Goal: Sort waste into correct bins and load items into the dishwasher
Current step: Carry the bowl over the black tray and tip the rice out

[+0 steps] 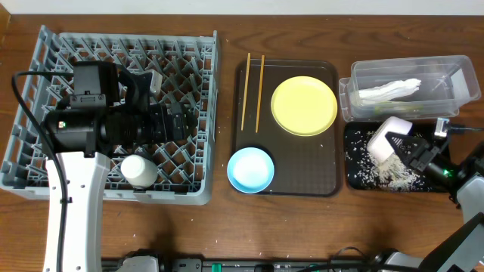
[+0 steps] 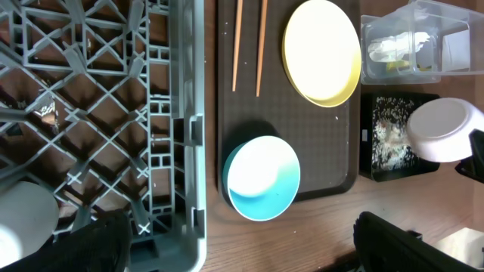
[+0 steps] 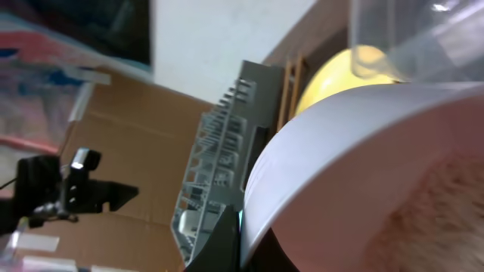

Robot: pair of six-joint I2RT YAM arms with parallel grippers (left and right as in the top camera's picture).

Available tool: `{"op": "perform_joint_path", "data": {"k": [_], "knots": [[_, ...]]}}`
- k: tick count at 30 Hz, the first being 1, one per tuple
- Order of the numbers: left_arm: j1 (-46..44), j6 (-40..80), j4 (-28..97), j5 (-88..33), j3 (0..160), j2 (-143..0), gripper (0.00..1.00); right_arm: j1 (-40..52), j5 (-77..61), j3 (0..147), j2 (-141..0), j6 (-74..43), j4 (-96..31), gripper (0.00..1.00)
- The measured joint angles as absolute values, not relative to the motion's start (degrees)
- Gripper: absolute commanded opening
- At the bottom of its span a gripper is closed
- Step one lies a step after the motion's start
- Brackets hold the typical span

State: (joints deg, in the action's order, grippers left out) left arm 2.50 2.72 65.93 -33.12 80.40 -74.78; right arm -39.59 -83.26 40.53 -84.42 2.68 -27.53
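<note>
Three views, uneven coverage. Overhead shows right gripper [image 1: 406, 146] pinching the rim of white bowl [image 1: 389, 136], tipped over black tray [image 1: 354, 183], with rice crumbs [image 1: 387, 174] scattered directly beneath. Clear tub [image 1: 465, 73] holding napkin [image 1: 389, 92] just beyond that gripper, beside the tray. Right wrist adds only a close-up: one dark finger [image 3: 223, 242] pressed to the bowl's outer wall, other finger inside the rim, contents a blur. Left wrist alone shows left gripper [image 2: 242, 245] spread wide, gripping nothing, over the near edge of grey rack [image 1: 45, 45]. Blue bowl [image 2: 262, 178] just ahead of it on brown tray [image 1: 302, 162]; chopsticks [image 2: 247, 45] and yellow plate [image 2: 321, 49] farther ahead. White round item [image 1: 140, 170] in rack under left arm.
</note>
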Motion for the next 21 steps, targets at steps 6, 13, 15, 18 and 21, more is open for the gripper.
{"op": "perform_joint_path", "data": {"k": [6, 13, 15, 18, 21], "knots": [[2.50, 2.72, 65.91, -33.12, 80.40, -74.78, 0.95, -39.57, -85.71, 40.53, -84.42, 5.10, -26.98, 0.01], [2.50, 2.70, 65.89, -33.12, 80.40, -74.78, 0.95, -39.53, -84.07, 40.53, -84.42, 5.43, -26.89, 0.01], [2.50, 2.72, 65.60, -33.12, 80.40, -74.78, 0.95, -39.53, -83.85, 40.53, -84.42, 5.28, -26.89, 0.01], [2.50, 2.72, 65.52, -33.12, 80.40, -74.78, 0.95, -39.53, -84.75, 40.53, -84.42, 5.41, -26.02, 0.01], [2.50, 2.72, 65.47, -33.12, 80.40, -74.78, 0.95, -39.53, -85.49, 40.53, -84.42, 3.84, -25.85, 0.01]]}}
